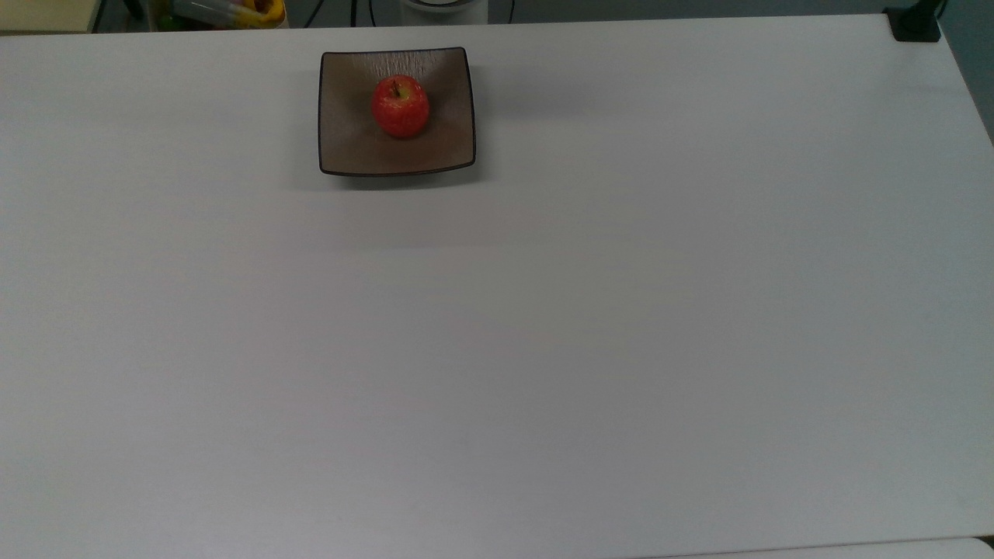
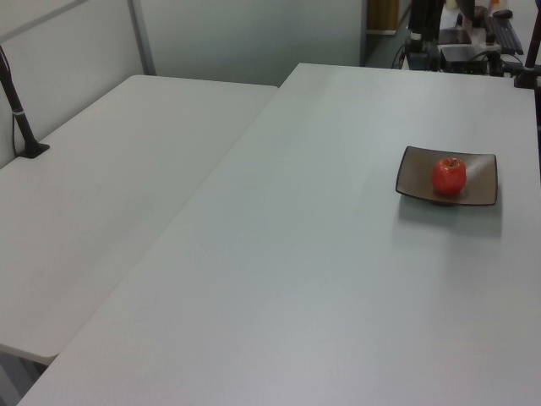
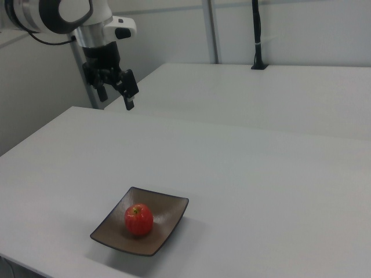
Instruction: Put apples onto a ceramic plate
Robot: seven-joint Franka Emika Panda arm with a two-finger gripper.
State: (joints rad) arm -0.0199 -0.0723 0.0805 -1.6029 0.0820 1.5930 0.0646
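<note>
In the top view, the apple [image 1: 401,107] is sitting on the ceramic plate [image 1: 349,147] in the upper left of the frame, a little toward the plate's far edge, stem up. The plate is lying close to the table [image 1: 543,349] edge at the top of the frame, so I am judging that any knock could send it off.

In the left view, the apple [image 2: 449,176] is resting mid-plate [image 2: 414,179] at the right of the frame. It is round and the dish shallow, so I am expecting a nudge could roll it over the rim.

In the right view, my gripper [image 3: 116,92] is hanging at the upper left, well above and apart from the plate [image 3: 168,223] and apple [image 3: 139,219] at the lower left; my jaws are standing parted and holding nothing. Sweeping low here would be risking a hit.
</note>
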